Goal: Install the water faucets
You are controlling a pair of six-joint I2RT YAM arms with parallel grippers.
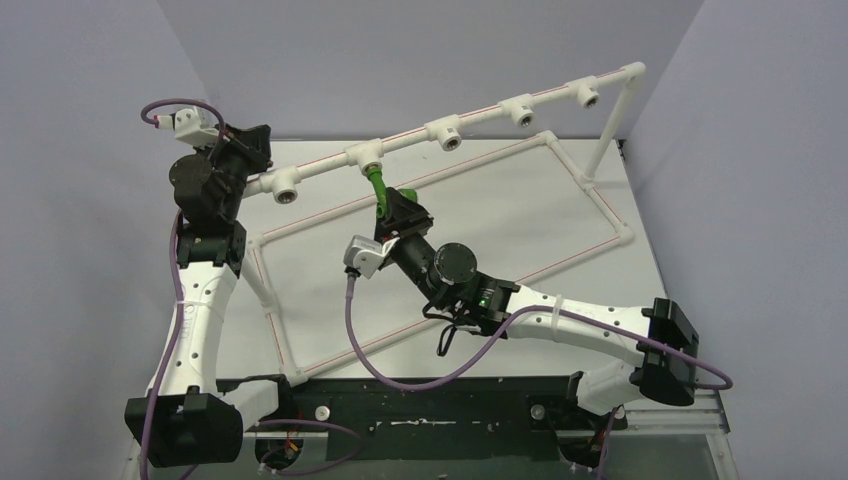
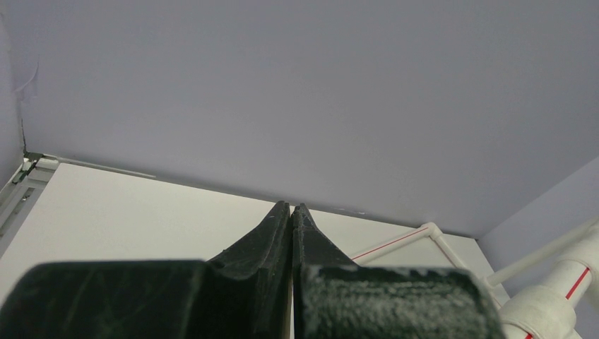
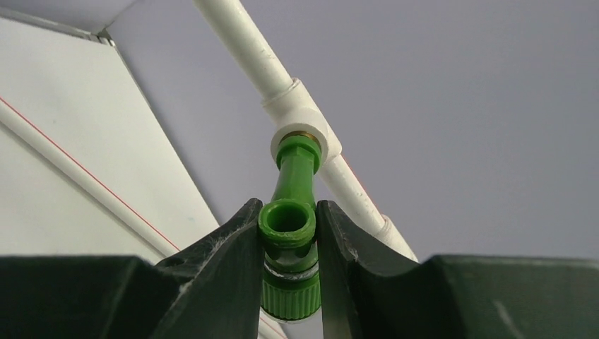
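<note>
Closed right gripper on the faucet at its spout mouth, likely to turn the far end into the tee. Left gripper shut on nothing, near the rail's left end, perhaps to brace it. Right wrist: faucet meeting the tee's brass mouth. Top only: second tee from left.

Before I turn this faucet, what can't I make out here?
- Thread depth: right wrist view, tee fitting hides the end of the faucet.
- Whether the left gripper touches the pipe: top view, its wrist hides this; left wrist view cuts the pipe off.
</note>
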